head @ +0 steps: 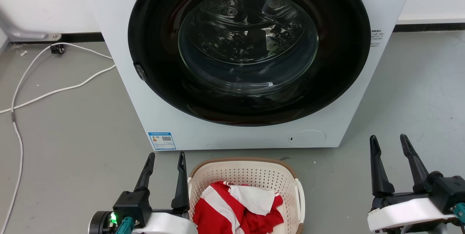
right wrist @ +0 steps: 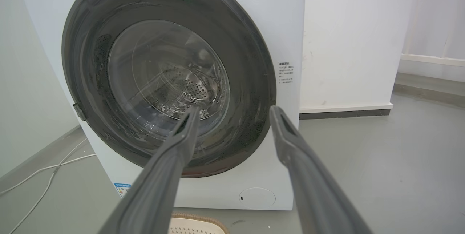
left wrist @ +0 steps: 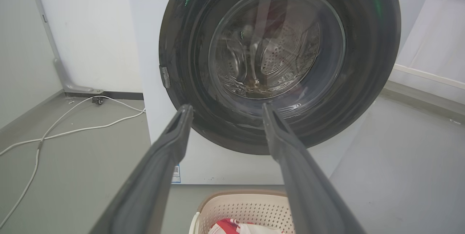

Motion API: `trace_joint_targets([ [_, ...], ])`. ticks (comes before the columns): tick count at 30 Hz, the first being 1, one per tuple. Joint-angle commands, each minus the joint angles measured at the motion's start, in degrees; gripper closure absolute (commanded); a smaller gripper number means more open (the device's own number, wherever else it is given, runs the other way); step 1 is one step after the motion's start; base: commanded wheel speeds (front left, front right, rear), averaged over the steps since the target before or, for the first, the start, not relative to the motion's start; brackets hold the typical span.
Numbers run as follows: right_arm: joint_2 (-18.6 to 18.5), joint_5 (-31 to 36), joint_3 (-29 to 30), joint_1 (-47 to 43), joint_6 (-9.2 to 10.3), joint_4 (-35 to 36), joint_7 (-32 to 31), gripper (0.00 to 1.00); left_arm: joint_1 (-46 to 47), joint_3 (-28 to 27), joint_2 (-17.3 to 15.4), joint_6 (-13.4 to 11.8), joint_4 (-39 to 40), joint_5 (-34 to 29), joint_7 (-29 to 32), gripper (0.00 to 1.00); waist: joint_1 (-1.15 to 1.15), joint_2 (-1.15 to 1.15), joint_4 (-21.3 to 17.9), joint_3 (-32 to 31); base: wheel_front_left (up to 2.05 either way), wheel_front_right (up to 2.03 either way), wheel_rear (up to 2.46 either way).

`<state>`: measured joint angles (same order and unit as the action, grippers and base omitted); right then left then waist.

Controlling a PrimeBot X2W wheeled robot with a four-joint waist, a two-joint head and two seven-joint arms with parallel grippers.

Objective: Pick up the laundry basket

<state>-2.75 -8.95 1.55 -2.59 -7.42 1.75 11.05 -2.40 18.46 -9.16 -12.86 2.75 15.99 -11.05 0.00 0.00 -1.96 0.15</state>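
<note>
Basket seemingly untouched; left gripper, right gripper spread.

Washing machine on a grey floor
Its round dark door stands ahead, between the left jaws and the right jaws; a blue label sits just beyond the left jaws, a white cable well to their left, red-and-white cloth just to their right.

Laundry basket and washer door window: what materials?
Laundry basket: likely moulded plastic, matte cream, judging by the even perforated walls; brown rim looks woven-patterned, probably plastic too. Washer door window: clear and glossy with reflections, glass or clear plastic.
</note>
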Motion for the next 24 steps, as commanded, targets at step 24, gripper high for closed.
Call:
trace_joint_targets([
  [24,-0.21,8.73,-0.24,-1.83,-0.06,-1.62,3.11,0.00,-3.86,-4.98,4.38,6.20,0.20,-5.73,-3.07,0.00,0.00,0.00,-0.68,-0.41,0.00,0.00,0.00],
])
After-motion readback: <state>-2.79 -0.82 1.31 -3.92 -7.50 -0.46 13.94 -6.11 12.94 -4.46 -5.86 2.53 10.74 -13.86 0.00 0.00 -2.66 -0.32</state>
